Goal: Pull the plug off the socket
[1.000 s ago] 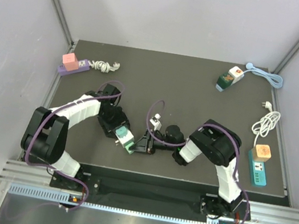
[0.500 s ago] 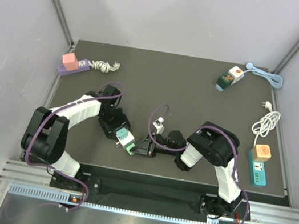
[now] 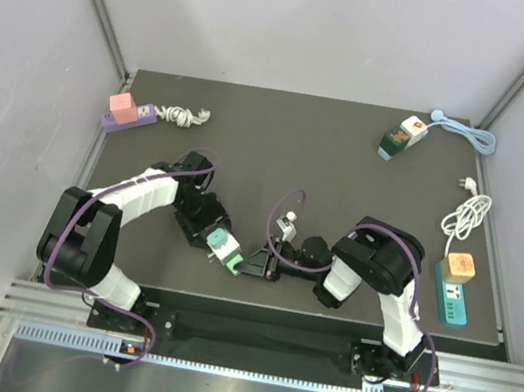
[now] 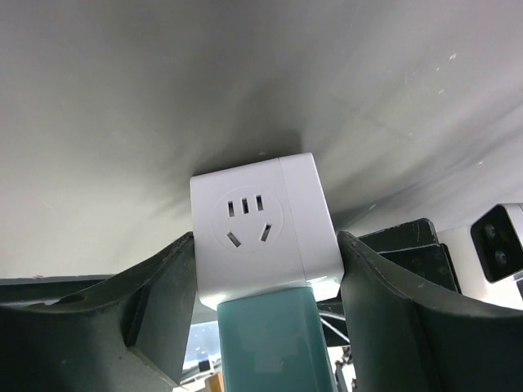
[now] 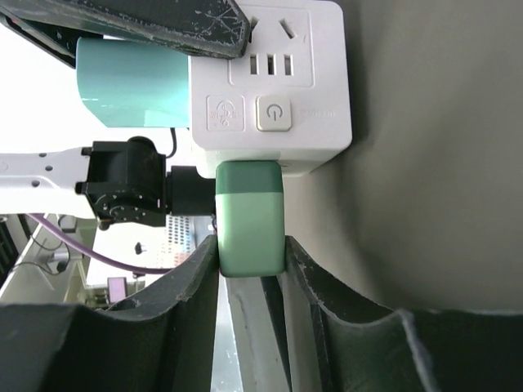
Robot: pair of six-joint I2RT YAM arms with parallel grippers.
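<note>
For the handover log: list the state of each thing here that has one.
socket cube, clamped in the left gripper
green plug, seated in the socket cube, pinched by the right gripper
pink adapter, standing on the purple strip
orange adapter, standing on the teal strip

The socket (image 4: 253, 220) is low over the near part of the surface (image 3: 328, 167), a bit left of the middle. It sits between the two fingers of the left pincer (image 4: 265, 245). The plug (image 5: 249, 216) is just right of the socket and touches its side. It sits between the two fingers of the right pincer (image 5: 250, 245). In the far left corner lies a strip (image 3: 126, 113), with a coiled cord (image 3: 183, 116) just right of it. In the far right corner lies an adapter (image 3: 401, 137), with its lead (image 3: 466, 134) to the right. Near the right edge lies a second strip (image 3: 451, 290), and a looped cord (image 3: 466, 217) lies behind it.
</note>
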